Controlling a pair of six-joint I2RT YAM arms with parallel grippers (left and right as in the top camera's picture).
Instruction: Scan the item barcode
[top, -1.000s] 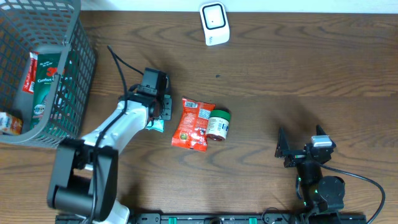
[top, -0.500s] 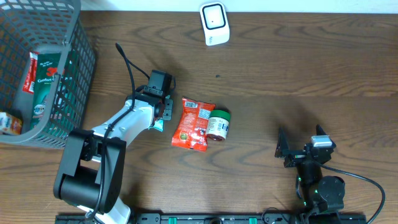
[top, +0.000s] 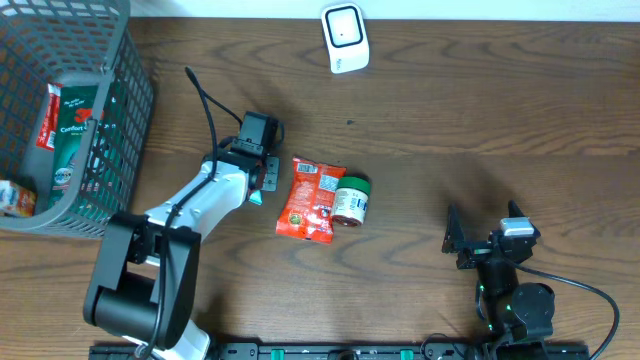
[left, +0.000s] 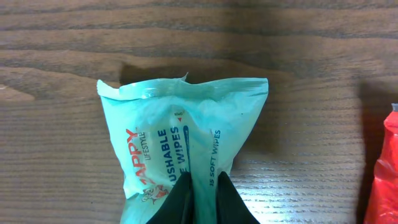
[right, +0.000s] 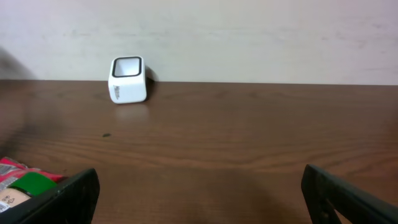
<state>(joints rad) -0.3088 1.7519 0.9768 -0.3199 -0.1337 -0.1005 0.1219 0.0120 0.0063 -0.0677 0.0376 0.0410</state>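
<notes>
On a dark wooden table (top: 450, 120), the left gripper (left: 201, 186) pinches a teal wipes pack (left: 180, 118) beside a red snack bag (top: 310, 198); the right gripper (top: 483, 232) stands wide open, empty. A firm, level lift toward the white scanner (top: 345, 38) looks wisest.

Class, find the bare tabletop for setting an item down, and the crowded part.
Widest bare wood: between the scanner and the right tool, right of the jar. Also between basket and scanner. Crowded: left tool, wipes pack, red pouch and jar bunched.
</notes>
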